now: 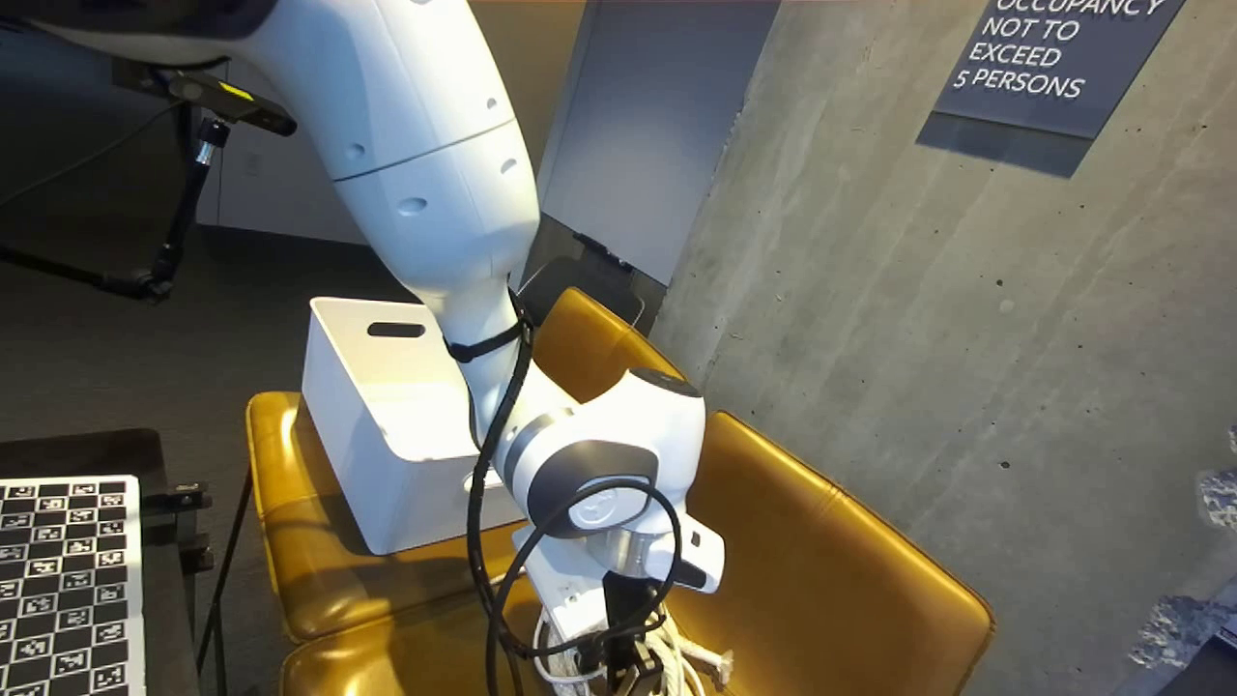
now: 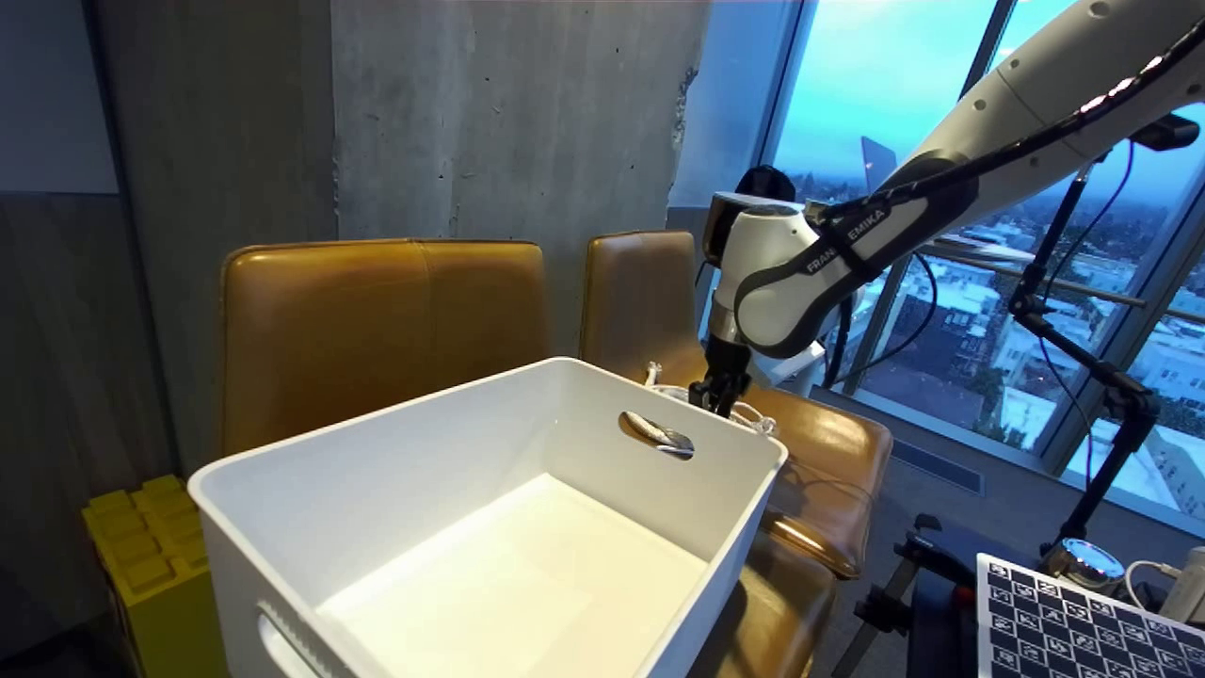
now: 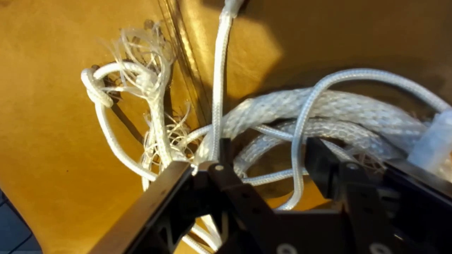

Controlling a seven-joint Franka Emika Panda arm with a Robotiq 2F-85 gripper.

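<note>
Claw [image 3: 270, 158] is held down at a white rope bundle [image 3: 353, 106], fingers [image 3: 321, 173] parted with a gap between; a loop of thin cord [image 3: 297, 141] is seen across that gap in the wrist view. Whether any strand is touched can't be told. Rope bundle is laid on the seat of a tan chair [image 3: 70, 148]; thick braid [image 3: 275, 106] is curved past the fingers, with a frayed end [image 3: 146, 83] and a small knot [image 3: 97, 93] spread out at the left of the wrist view. White bin [image 2: 452, 433] is set on a neighbouring chair [image 1: 358, 585], beside the claw; in an exterior view the rope is partly hidden behind it. Black cable [image 1: 477, 493] is looped along the white arm [image 1: 425, 174]. Also seen: checkered board [image 1: 68, 590], camera [image 1: 232, 101] on a jointed stand [image 1: 179, 222], occupancy sign [image 1: 1029, 72] mounted on the concrete wall [image 1: 870, 271], yellow box [image 2: 155, 565], tall windows [image 2: 875, 94].
</note>
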